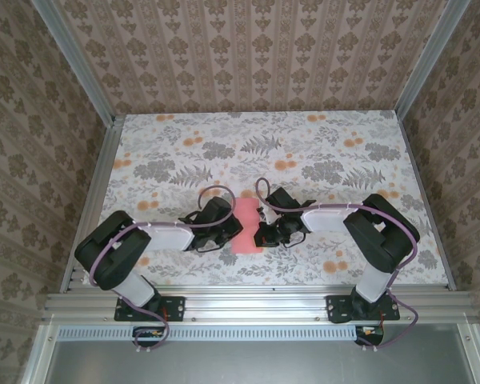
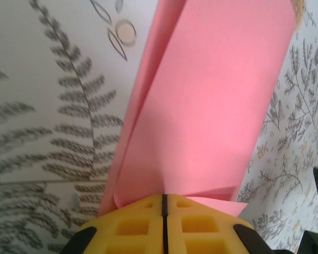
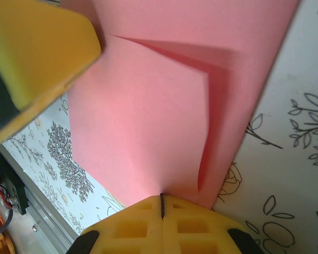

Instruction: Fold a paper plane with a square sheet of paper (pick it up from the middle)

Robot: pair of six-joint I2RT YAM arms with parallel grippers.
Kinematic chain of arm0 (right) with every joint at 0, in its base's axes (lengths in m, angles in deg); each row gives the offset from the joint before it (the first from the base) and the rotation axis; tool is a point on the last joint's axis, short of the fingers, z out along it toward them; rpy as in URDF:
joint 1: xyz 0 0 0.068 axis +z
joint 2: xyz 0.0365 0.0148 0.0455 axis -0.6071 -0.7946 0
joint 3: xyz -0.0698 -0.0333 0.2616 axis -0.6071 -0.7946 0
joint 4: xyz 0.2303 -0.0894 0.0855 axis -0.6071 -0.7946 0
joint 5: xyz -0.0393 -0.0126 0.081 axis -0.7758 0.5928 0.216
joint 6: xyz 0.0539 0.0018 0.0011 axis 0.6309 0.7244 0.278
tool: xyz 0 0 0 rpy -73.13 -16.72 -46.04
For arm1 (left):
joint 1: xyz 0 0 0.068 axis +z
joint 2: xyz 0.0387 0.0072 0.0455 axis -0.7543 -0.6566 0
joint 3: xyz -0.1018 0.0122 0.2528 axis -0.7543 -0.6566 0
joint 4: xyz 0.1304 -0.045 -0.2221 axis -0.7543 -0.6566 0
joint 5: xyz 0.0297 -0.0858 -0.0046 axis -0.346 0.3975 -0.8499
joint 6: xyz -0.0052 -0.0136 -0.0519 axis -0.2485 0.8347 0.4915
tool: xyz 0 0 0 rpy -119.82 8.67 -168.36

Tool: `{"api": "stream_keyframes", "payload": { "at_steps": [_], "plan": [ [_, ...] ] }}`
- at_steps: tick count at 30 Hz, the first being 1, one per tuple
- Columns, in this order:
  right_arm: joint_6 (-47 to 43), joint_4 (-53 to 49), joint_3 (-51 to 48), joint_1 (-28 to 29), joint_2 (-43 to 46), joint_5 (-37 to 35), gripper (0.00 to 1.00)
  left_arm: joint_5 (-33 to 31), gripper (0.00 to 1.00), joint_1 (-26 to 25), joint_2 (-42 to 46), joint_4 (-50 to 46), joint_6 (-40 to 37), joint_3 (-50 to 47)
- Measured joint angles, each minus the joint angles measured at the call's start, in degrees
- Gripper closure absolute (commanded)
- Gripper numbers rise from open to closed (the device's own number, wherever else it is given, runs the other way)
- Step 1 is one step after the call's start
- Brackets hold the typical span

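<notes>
Firmly, right pincer (image 3: 161, 197) clamps the paper (image 2: 212, 106) while left pincer, shut, slides over it.

A flat white tabletop printed with grey ferns and orange flowers (image 1: 304, 152) is enclosed behind and on both sides by beige damask-patterned wallpaper walls (image 1: 248, 48). A silver aluminium rail (image 1: 256, 302) runs along the tabletop's near edge, and a plain grey panel (image 1: 248, 360) lies just beyond that rail.
</notes>
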State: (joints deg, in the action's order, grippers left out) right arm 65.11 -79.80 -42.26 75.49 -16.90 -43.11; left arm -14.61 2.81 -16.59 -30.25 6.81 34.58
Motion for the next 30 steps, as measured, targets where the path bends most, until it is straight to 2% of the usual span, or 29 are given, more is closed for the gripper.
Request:
{"api": "stream_keyframes", "payload": {
  "at_steps": [12, 17, 24, 30],
  "plan": [
    [0.0, 0.2, -0.1, -0.3, 0.2, -0.6, 1.0, 3.5, 0.88, 6.5, 1.5, 1.8, -3.5, -2.5],
    [0.0, -0.3, -0.1, -0.4, 0.4, -0.6, 1.0, 2.4, 0.86, 9.0, 5.4, -3.9, -6.6, -2.6],
    [0.0, -0.3, -0.1, -0.4, 0.4, -0.6, 0.99, 2.0, 0.85, 5.1, 13.5, -9.3, -8.5, -0.8],
    [0.0, -0.7, 0.1, -0.5, 0.4, -0.5, 0.98, 2.8, 0.87, 0.7, 10.9, -9.1, -9.0, 1.8]
  ]
}}
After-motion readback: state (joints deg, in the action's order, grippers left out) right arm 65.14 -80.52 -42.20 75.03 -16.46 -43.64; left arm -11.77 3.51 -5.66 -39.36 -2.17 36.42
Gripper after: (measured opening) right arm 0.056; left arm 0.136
